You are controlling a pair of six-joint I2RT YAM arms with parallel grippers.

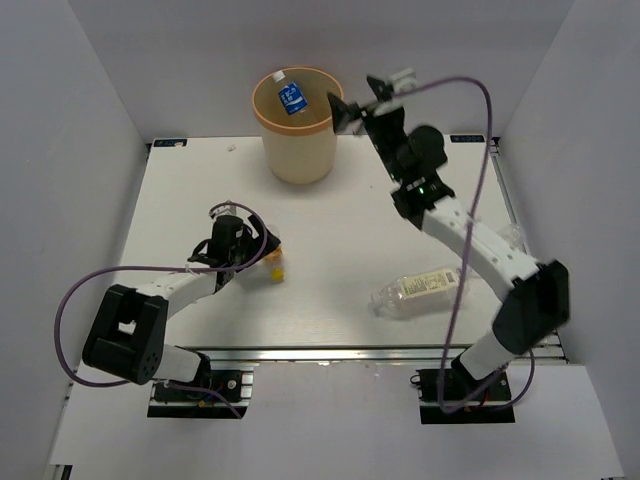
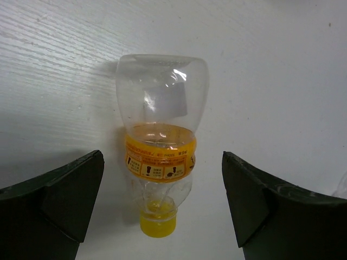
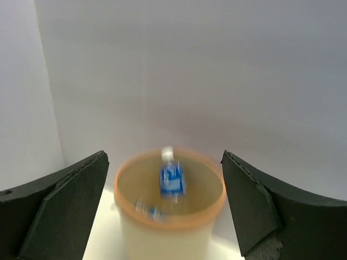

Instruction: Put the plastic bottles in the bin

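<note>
White table fills most of the view from my left wrist: a stubby clear bottle (image 2: 161,124) with an orange label lies on its side on the white table (image 1: 330,230), its yellow cap (image 2: 158,225) pointing toward me and its clear rounded base pointing away. My left pincer (image 2: 161,162) hangs low over it with the fingers (image 2: 65,195) spread wide, one on each side of the bottle's neck, and neither touches it. My right pincer (image 1: 345,110) is raised at the far side of the table, just to the right of the rim of the bin (image 1: 300,155). Its fingers stand apart and there is nothing between them. The tan bin stands upright near the far edge of the table. In its mouth shows a blue-labelled bottle (image 1: 292,97), its white cap toward the far rim. From my right wrist that bottle is blurred, and lower in the bin there is a second blue smear that I cannot make out. A larger clear bottle (image 1: 418,290) with a pale label lies on its side on the table beside my right arm, well apart from the bin.
</note>
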